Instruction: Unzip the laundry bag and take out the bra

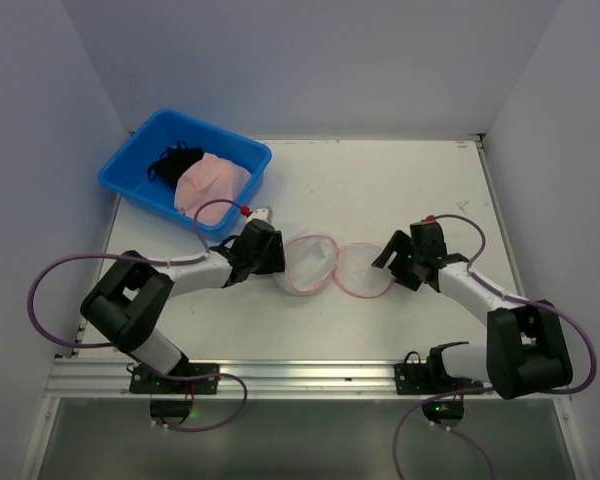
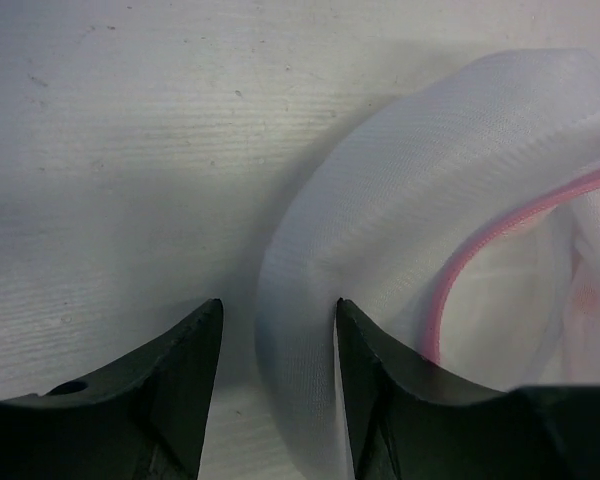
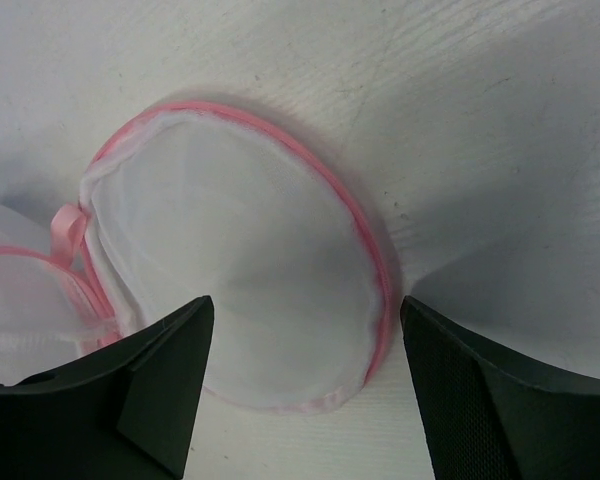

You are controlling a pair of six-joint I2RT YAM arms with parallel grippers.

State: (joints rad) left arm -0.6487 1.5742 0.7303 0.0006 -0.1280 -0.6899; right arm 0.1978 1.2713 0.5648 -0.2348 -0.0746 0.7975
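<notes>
The laundry bag [image 1: 336,268] lies unzipped and spread into two mesh domes with pink rims at mid table. My left gripper [image 1: 282,264] is at the left dome's outer edge. In the left wrist view, the left gripper [image 2: 279,302] is open, with a fold of the white mesh wall [image 2: 310,300] between its fingers. That fold lies against the right finger, and a gap stays at the left one. My right gripper [image 1: 384,262] hovers over the right dome [image 3: 250,270]; the right gripper [image 3: 308,300] is open wide and holds nothing. The pale pink bra [image 1: 212,180] lies in the blue tub [image 1: 130,185].
The blue tub stands at the table's back left and also holds a black garment [image 1: 172,163]. White walls close in both sides and the back. A metal rail [image 1: 300,375] runs along the near edge by the arm bases.
</notes>
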